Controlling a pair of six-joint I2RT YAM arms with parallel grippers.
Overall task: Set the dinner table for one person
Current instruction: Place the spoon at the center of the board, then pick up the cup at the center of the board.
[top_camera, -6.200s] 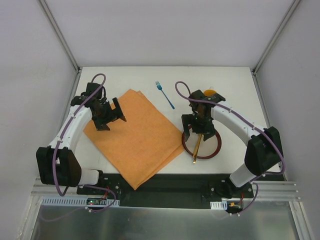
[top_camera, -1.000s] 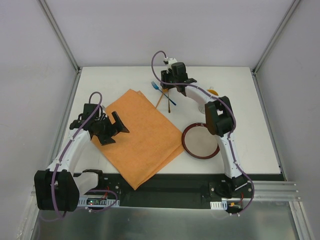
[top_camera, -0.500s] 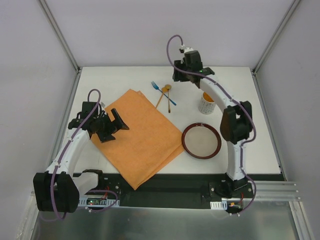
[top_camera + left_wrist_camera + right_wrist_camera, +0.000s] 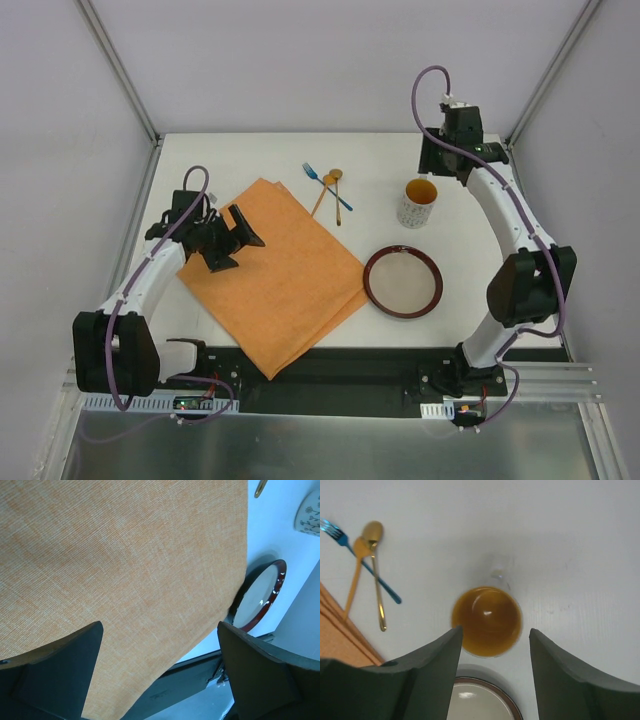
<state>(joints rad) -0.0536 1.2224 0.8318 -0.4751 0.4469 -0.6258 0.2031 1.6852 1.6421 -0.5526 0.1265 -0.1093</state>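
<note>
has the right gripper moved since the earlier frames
Yes. The right gripper was over the round dark red plate; now it is open farther back and to the right, beyond the white patterned cup.

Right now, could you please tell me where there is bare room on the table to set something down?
The middle of the mat is bare. Bare table lies at the far left, between mat and far edge, and right of the plate. It is crowded between mat and cup, where the fork and gold cutlery cross.
</note>
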